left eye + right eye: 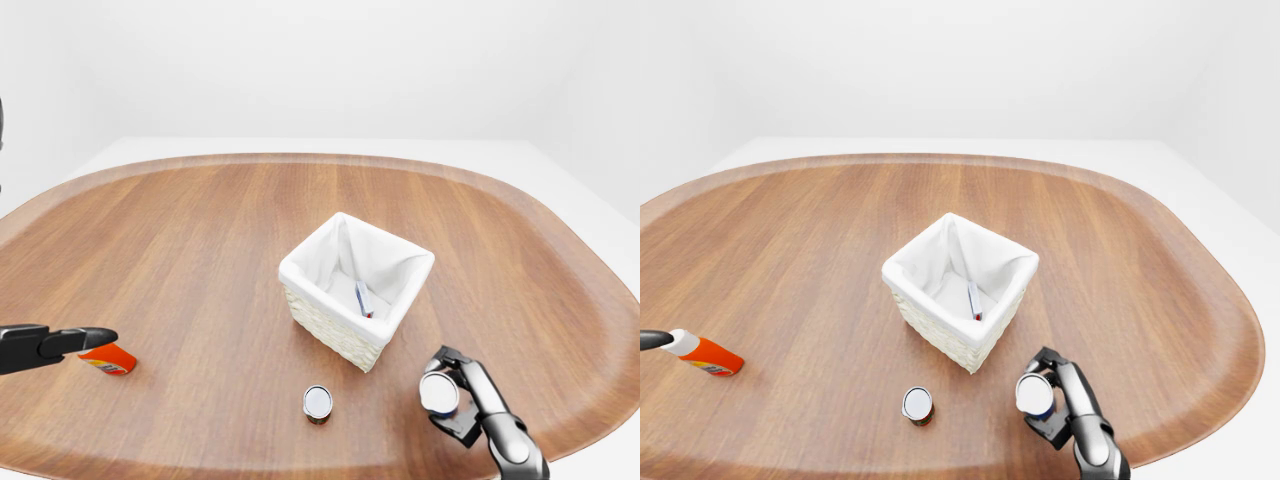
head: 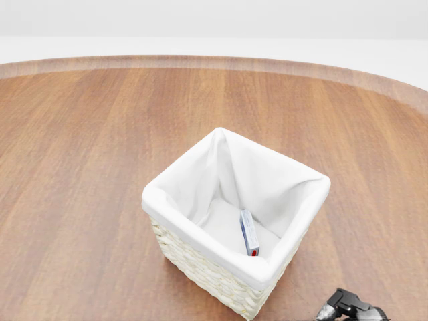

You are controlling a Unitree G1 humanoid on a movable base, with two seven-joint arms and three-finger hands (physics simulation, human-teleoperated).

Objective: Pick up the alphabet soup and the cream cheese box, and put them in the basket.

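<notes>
step: right hand point(image 1: 452, 392) clamped on alphabet soup point(image 1: 438, 392), raised
done: cream cheese box point(image 1: 363, 299) in basket point(image 1: 303, 288)
next: carry over basket, release
left hand point(image 1: 88, 339): fingers, cannot tell

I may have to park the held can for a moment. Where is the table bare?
Widest bare wood: above the basket toward the table far rim, and between basket and orange bottle. Tighter: below the basket, where a second can stands near the right hand gripping its can.
</notes>
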